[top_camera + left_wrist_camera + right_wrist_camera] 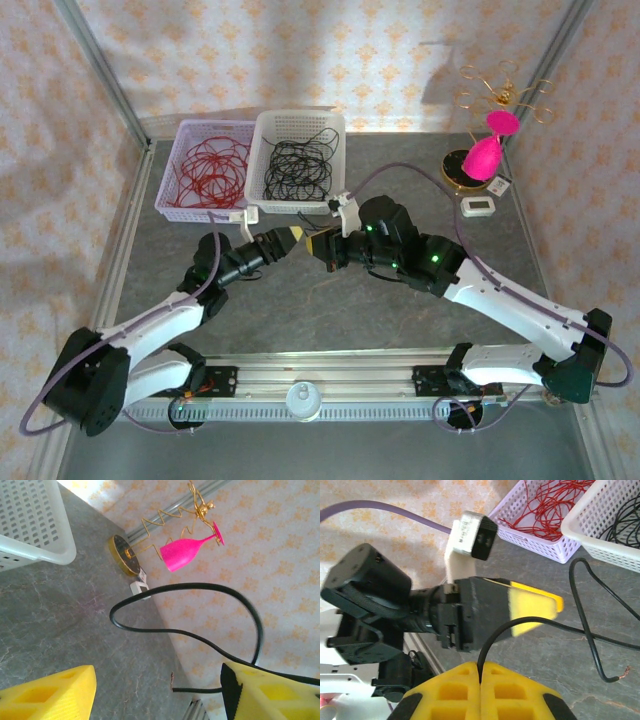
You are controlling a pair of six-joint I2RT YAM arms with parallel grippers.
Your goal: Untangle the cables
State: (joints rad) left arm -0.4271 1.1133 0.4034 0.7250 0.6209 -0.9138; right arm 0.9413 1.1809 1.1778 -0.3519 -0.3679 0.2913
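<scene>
Loose black cable (190, 584) arcs across mid-frame in the left wrist view, its bare end low centre. My right pincer (481, 672) is clamped tight on it at the bottom centre of the right wrist view. My left pincer (159, 677) gapes wide, gripping nothing; the cable meets its right finger, can't tell if touching. Other cables sit upper centre of the top view on the grey desk (400, 310): red cables (210, 165) in the lilac basket (176, 206), black coils (298, 165) in the white basket (297, 115).

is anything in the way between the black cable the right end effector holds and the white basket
Nothing visible: bare table lies between the black cable, pinched in the right end effector, and the white basket. The left end effector sits close alongside.
</scene>
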